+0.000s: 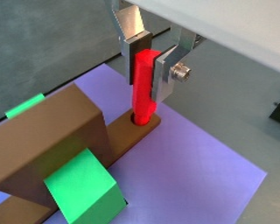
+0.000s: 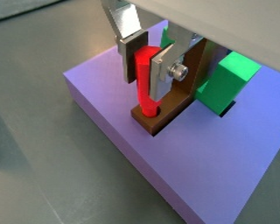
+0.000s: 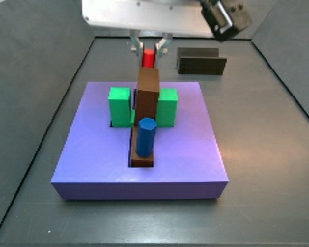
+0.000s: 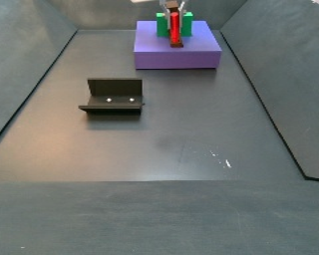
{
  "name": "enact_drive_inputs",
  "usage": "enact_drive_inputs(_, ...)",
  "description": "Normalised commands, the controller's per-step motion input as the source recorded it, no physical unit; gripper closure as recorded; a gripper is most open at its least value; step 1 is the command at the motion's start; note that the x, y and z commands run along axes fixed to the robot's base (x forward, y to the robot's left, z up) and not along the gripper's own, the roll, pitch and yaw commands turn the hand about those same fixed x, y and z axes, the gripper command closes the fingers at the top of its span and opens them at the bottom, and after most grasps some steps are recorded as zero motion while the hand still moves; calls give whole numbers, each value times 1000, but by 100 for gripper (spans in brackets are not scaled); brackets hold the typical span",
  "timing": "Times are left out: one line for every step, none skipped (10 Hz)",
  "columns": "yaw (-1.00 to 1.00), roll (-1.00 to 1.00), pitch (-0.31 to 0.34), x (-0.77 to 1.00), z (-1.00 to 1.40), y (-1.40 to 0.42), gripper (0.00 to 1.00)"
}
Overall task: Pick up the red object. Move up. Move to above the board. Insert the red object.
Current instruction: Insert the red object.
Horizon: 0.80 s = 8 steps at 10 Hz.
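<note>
Purple platform (image 2: 119,140): pincer (image 2: 145,54) grips red object (image 2: 145,83) in board (image 1: 55,131).

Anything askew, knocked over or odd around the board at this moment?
Nothing stands out. The red object stands upright, its lower end in the board, the pincer around it. Blue peg upright at the board's other end; green blocks flank the board squarely on the purple platform.

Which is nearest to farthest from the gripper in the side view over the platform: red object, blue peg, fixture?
Gripper sits at the board's far end.
1. red object: between the fingers.
2. fixture: on the floor beside it.
3. blue peg: board's near end.
</note>
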Motion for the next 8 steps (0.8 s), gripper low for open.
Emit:
enact_drive_inputs(0, 99, 0, -51, -420, -26, 100)
enact_drive_inputs(0, 90, 0, -49, -423, -26, 100)
enact_drive_inputs(0, 90, -27, -163, -449, -31, 100)
enact_drive_inputs(0, 80, -90, -317, -543, -40, 100)
enact_drive_inputs(0, 54, -110, -329, -489, -34, 100)
enact_drive_inputs(-54, 81, 39, 0, -51, -9, 100)
enact_drive_inputs(0, 10, 0, 0, 0, 0, 100)
enact_drive_inputs(0, 0, 0, 0, 0, 0, 100)
